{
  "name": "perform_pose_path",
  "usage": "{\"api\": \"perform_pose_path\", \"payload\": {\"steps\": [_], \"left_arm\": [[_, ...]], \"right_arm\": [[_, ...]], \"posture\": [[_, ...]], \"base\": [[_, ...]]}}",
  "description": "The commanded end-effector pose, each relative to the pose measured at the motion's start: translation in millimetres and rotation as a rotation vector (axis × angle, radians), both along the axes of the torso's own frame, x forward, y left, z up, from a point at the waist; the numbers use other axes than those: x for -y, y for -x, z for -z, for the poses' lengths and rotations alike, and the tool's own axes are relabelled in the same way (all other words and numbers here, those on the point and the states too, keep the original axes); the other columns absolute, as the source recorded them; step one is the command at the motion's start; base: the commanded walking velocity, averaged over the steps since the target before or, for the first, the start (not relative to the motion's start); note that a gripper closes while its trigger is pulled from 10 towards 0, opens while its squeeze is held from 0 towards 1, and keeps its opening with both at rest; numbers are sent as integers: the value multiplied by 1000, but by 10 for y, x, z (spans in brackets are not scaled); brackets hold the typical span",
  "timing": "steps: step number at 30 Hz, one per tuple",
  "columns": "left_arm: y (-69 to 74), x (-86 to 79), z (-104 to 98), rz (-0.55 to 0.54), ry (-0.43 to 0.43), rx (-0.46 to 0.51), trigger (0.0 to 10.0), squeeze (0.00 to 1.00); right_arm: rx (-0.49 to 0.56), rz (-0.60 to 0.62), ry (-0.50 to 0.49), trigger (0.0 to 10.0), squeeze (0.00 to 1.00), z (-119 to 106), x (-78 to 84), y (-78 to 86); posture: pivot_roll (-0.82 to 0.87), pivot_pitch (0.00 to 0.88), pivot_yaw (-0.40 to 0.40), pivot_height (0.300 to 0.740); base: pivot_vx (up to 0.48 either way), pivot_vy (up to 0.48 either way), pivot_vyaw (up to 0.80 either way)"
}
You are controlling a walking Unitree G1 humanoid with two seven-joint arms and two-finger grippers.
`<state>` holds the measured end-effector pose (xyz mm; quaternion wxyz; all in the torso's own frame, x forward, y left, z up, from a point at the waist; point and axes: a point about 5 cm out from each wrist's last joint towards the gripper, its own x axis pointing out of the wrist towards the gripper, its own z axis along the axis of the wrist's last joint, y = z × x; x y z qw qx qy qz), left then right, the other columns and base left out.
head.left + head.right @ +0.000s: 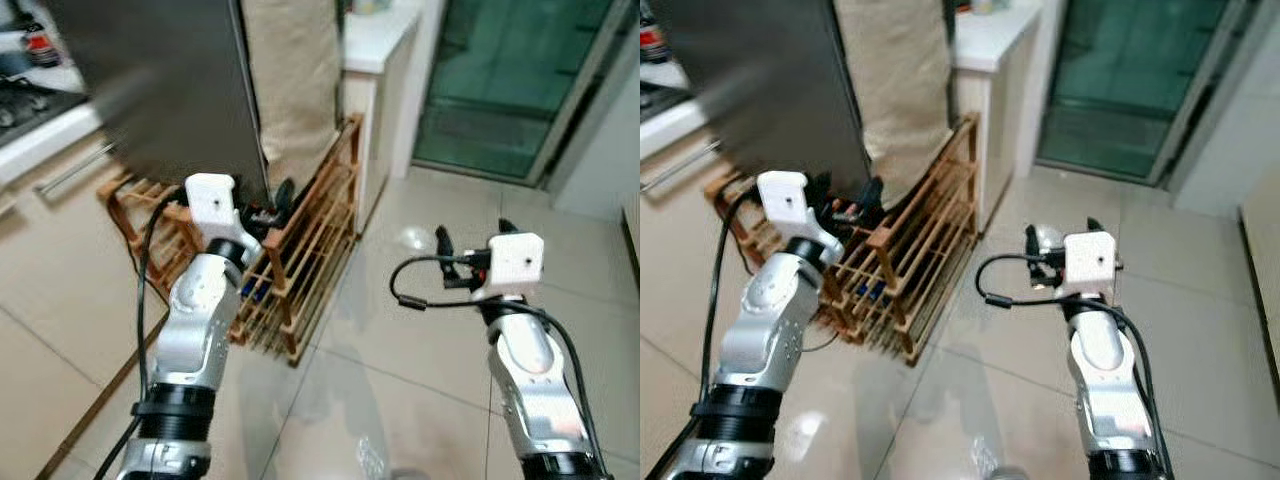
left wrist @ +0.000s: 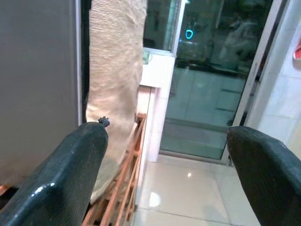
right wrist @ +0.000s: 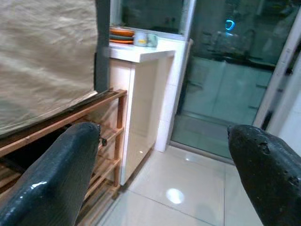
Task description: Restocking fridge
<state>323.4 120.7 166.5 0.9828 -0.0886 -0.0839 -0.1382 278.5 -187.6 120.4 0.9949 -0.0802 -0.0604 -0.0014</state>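
Holding left gripper [image 2: 164, 179] and right gripper [image 3: 164, 179] wide, empty; hovering beside slatted wooden rack [image 1: 300, 270], glossy tiled floor [image 1: 420, 340] ahead.

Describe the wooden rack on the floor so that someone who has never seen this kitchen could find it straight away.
Start at the big dark fridge door in front of the robot. Beside it hangs a beige cloth, and the wooden rack stands on the tiled floor under that cloth, next to the white counter. It is the slatted, reddish-brown piece among smooth pale surfaces, with the open left gripper raised right at it.
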Motion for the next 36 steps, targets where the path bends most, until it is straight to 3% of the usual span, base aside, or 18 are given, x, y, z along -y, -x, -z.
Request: {"api": "perform_pose_path", "payload": {"steps": [1, 6, 10, 19, 30, 33, 35, 36], "left_arm": [[-19, -140, 38, -58, 9, -34, 10000, 0], [-44, -160, 19, -77, 43, -39, 10000, 0], [-43, -153, -25, -89, 23, -7, 10000, 0], [-99, -99, -111, -59, 5, 11, 10000, 0], [-142, -76, -40, -86, -76, -23, 10000, 0], [-39, -208, 68, -114, -103, -46, 10000, 0], [374, -596, 355, -216, -160, -102, 10000, 0], [374, -596, 355, -216, -160, -102, 10000, 0]], "right_arm": [[17, -35, -13, 10000, 0, -39, -98, -35], [16, -44, -11, 10000, 0, -44, -105, -51], [16, -54, -7, 10000, 0, -47, -111, -64], [15, -58, 4, 10000, 0, -57, -117, -103], [7, -29, 7, 10000, 0, -42, -48, -99], [30, -22, -16, 10000, 0, -73, -29, -34], [55, -13, -41, 10000, 0, -93, 10, 246], [55, -13, -41, 10000, 0, -93, 10, 246]], "posture": [[-144, 0, 74, 713], [-144, 0, 71, 713], [-142, 0, 69, 713], [-143, 0, 69, 713], [-155, 0, 87, 713], [-155, 0, 95, 713], [-138, 0, 94, 713], [-138, 0, 94, 713]], "base": [[394, 274, 0], [297, 372, 0], [0, 428, 0], [0, 0, 0], [0, 0, -782], [0, 0, -260], [0, 0, 0], [0, 0, 0]]}}
